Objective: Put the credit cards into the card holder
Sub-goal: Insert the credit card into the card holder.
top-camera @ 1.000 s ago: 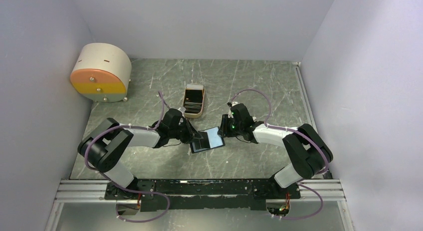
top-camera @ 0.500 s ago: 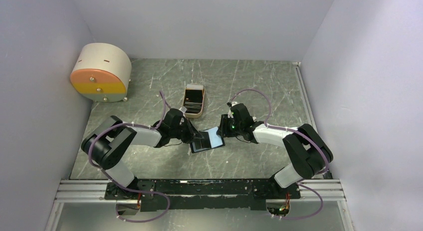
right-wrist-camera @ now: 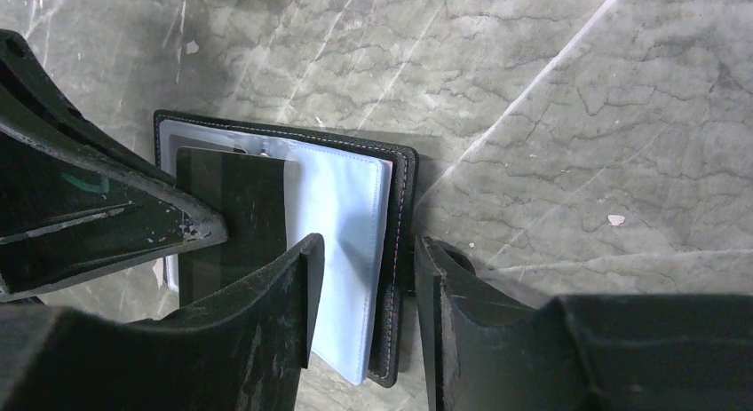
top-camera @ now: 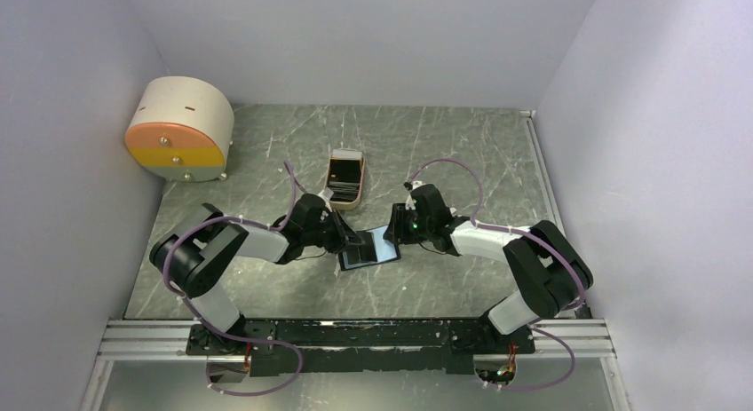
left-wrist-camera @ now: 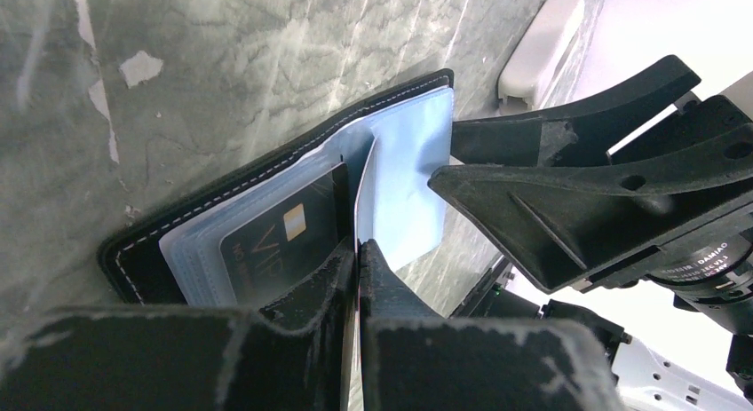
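Observation:
The card holder (top-camera: pixel 368 248) lies open on the table between both arms, its blue-grey pockets (right-wrist-camera: pixel 342 225) up. A dark VIP card (left-wrist-camera: pixel 284 242) sits in one pocket. My left gripper (left-wrist-camera: pixel 358 247) is shut on one of the credit cards (right-wrist-camera: pixel 233 217), a thin dark one standing on edge at the pockets. My right gripper (right-wrist-camera: pixel 364 251) is open, one finger over the blue-grey pocket and the other outside the holder's black edge (right-wrist-camera: pixel 404 216), touching neither. More credit cards (top-camera: pixel 344 176) lie in the beige tray (top-camera: pixel 346 153) behind.
A big beige-and-orange round box (top-camera: pixel 180 130) stands at the back left by the wall. Grey walls close in the table on three sides. Both arms' fingers crowd over the holder (left-wrist-camera: pixel 266 185).
My right gripper's jaws have spread wider at the holder's edge. The left gripper with its card has edged slightly toward the holder.

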